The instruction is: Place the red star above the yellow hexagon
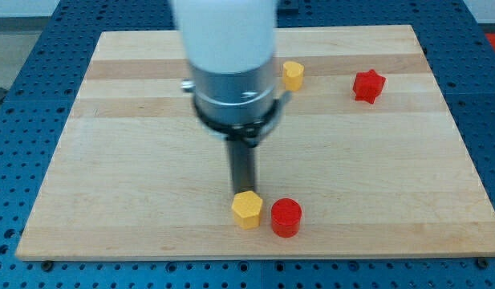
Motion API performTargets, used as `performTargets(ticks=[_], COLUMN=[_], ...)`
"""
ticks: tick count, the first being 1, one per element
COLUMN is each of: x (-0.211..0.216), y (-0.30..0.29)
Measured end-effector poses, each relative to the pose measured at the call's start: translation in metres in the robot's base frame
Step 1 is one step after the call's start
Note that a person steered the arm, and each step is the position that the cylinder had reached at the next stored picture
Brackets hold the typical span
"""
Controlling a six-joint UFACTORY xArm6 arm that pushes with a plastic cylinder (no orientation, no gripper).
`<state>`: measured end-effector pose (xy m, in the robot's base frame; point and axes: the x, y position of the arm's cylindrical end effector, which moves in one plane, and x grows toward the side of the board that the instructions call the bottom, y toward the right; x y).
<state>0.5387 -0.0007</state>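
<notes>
The red star (pixel 369 86) sits at about two o'clock on the counter (pixel 111 209), untouched and well apart from everything but a small yellow block (pixel 293 75) (shape unclear) to its left. The yellow hexagon (pixel 247 209) lies near six o'clock, a red cylinder (pixel 286 217) just beside it. My tip (pixel 244 193) rests at the hexagon's far edge — there is no claw here, only a rod. The push looks not yet begun; I judge the tip must travel round behind the star first.
</notes>
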Motion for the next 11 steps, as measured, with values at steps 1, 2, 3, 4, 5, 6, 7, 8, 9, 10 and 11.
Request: performTargets(ticks=[1, 2, 3, 4, 5, 6, 7, 8, 9, 10, 11], x=[0.006, 0.015, 0.049, 0.072, 0.074, 0.073, 0.073, 0.068, 0.065, 0.066, 0.02], y=[0.079, 0.141, 0.142, 0.117, 0.085, 0.06, 0.047, 0.047, 0.047, 0.066, 0.134])
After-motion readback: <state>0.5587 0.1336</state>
